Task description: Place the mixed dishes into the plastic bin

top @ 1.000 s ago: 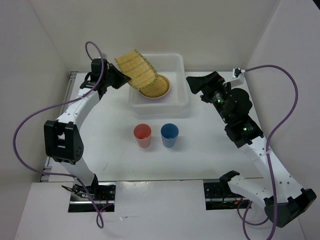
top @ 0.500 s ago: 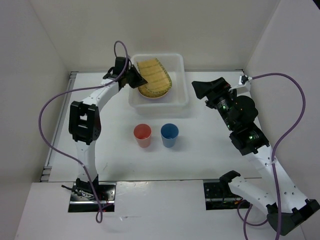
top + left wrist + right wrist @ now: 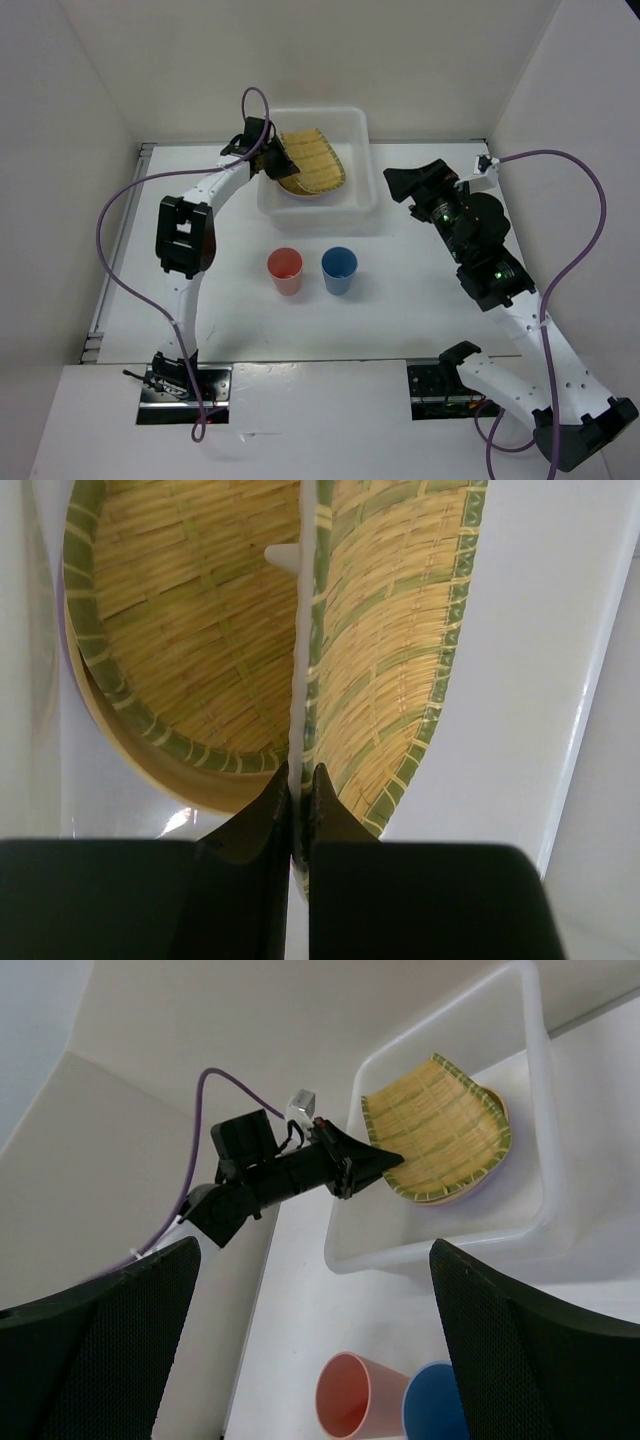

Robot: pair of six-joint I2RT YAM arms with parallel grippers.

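Observation:
The plastic bin [image 3: 366, 176] stands at the back of the table. Inside it my left gripper [image 3: 273, 160] is shut on the left edge of the squarish yellow woven tray [image 3: 316, 160], which tilts over the stack. In the left wrist view the gripper [image 3: 300, 780] pinches that tray [image 3: 400, 650] beside the round woven tray [image 3: 180, 620], which lies in the orange-yellow plate [image 3: 190, 788]. A lilac plate [image 3: 482, 1187] edge shows underneath. The red cup [image 3: 285, 270] and blue cup [image 3: 339, 268] stand upright in front of the bin. My right gripper [image 3: 402, 184] is open, right of the bin.
White walls close in the table on the left, back and right. A purple cable [image 3: 130, 195] loops from the left arm, another [image 3: 580, 190] from the right arm. The bin's far right part [image 3: 540, 680] holds nothing.
My left gripper carried the squarish tray from above the bin's left rim down into the bin, onto the stack. The right arm drew back a little to the right.

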